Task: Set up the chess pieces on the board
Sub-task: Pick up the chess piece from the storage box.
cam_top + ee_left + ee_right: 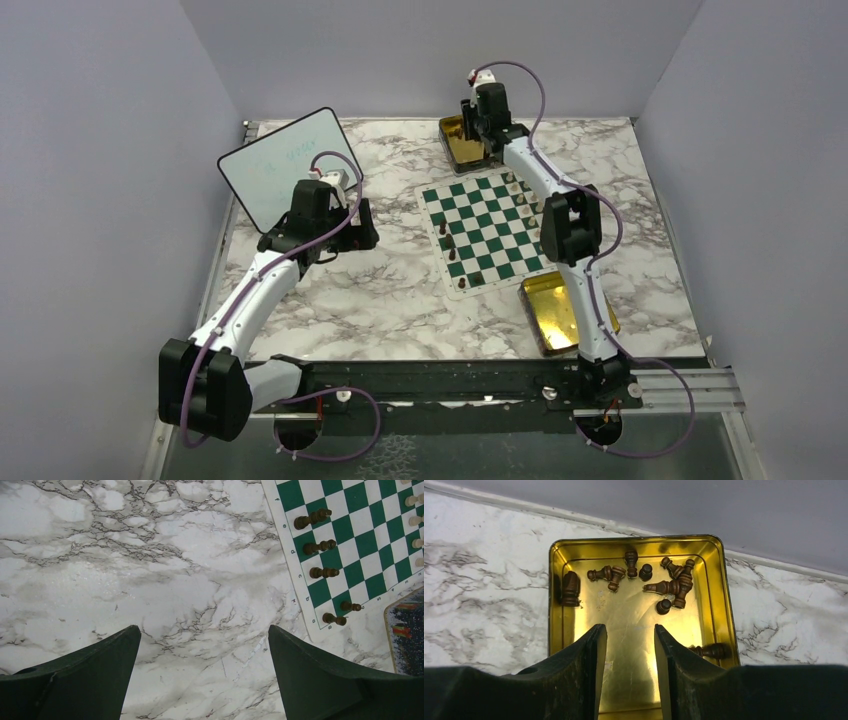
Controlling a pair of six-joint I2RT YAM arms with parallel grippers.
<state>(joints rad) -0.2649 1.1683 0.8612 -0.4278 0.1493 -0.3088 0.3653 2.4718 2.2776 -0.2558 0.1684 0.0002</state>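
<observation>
Right tool (630, 630) hangs over the shallow rectangular gold metal tin (719, 580) at the far edge of the white marble-patterned surface (484, 580), jaws partly apart with nothing between them. Small dark brown chess pieces (676, 585) lie toppled in the tin's far half. Left tool (202, 630) is spread wide, holding nothing, over the surface left of the flat green-and-white checkered board (350, 530), where five more dark ones stand along its left edge and small cream-white pieces (417, 522) toward its right edge.
</observation>
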